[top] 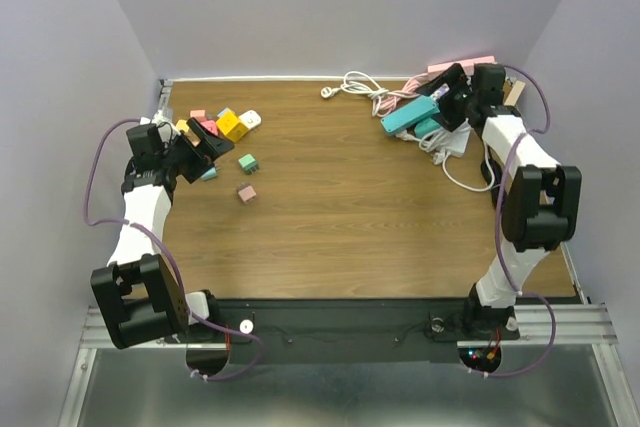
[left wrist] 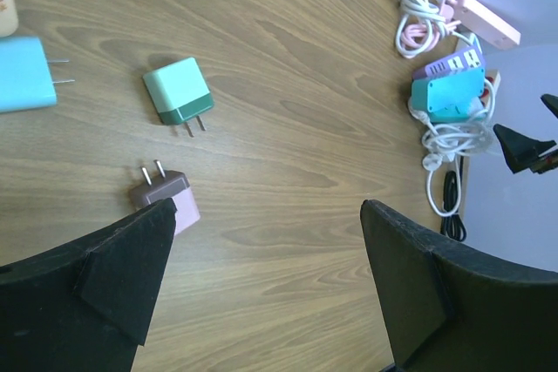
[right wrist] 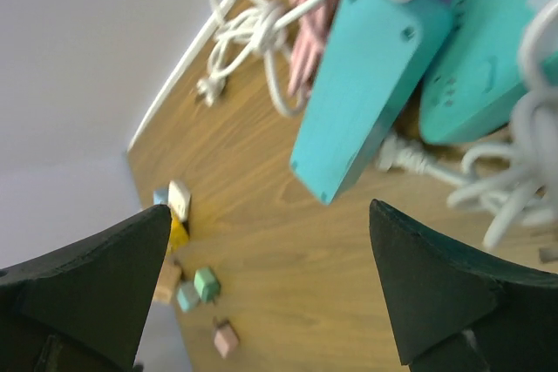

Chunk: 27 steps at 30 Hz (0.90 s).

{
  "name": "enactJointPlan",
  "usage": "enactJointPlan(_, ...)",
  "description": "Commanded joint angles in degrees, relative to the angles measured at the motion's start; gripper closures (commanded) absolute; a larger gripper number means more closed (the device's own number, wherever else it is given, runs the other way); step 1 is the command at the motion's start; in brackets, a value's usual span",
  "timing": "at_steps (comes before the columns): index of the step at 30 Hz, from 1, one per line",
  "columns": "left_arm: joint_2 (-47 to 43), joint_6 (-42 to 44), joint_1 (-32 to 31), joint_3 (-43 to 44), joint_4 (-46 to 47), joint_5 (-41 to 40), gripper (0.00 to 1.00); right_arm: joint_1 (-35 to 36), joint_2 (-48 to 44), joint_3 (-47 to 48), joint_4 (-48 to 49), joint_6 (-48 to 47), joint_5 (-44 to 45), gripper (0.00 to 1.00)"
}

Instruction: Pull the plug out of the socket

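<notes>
A teal power strip (top: 410, 115) lies tilted on a pile of strips and cords at the back right. In the right wrist view it (right wrist: 375, 84) shows its underside, so I cannot see any plug seated in it. My right gripper (top: 446, 99) is open and empty just right of the strip; its jaws (right wrist: 270, 215) stand wide apart, with the strip's end above them. My left gripper (top: 204, 151) is open and empty at the far left, beside loose plugs; in its wrist view (left wrist: 270, 276) a pink plug shows just inside the left jaw, with bare wood beside it.
Loose plugs lie at the left: green (left wrist: 179, 93), pink (left wrist: 170, 199), light blue (left wrist: 22, 73), yellow (top: 232, 127), white (top: 250, 119). A second teal strip (right wrist: 488, 67), a pink strip (left wrist: 488, 22) and white cords (top: 355, 83) crowd the back right corner.
</notes>
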Motion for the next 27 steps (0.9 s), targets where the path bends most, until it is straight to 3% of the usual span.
enactJointPlan(1,-1.2,1.0,0.0,-0.1,3.6,4.2,0.01,-0.5,-9.4,-4.4,1.1,-6.7,-10.9,0.00)
enactJointPlan(5,-1.2,1.8,-1.3,1.4,3.9,5.8,0.01,-0.4,-18.9,-12.3,0.7,-10.4,-19.3,0.00)
enactJointPlan(11,-4.5,2.3,-3.2,2.6,3.9,6.7,0.01,-0.4,-32.4,-22.8,0.6,-12.8,-23.8,0.00)
enactJointPlan(17,-12.2,0.5,-4.0,1.1,5.5,7.6,0.01,-0.4,-46.9,-31.2,0.4,-10.0,-24.1,0.00)
enactJointPlan(27,-22.4,-1.3,-5.2,-4.1,5.3,9.0,0.01,-0.5,-61.4,-39.0,-0.8,-2.8,-24.0,0.00)
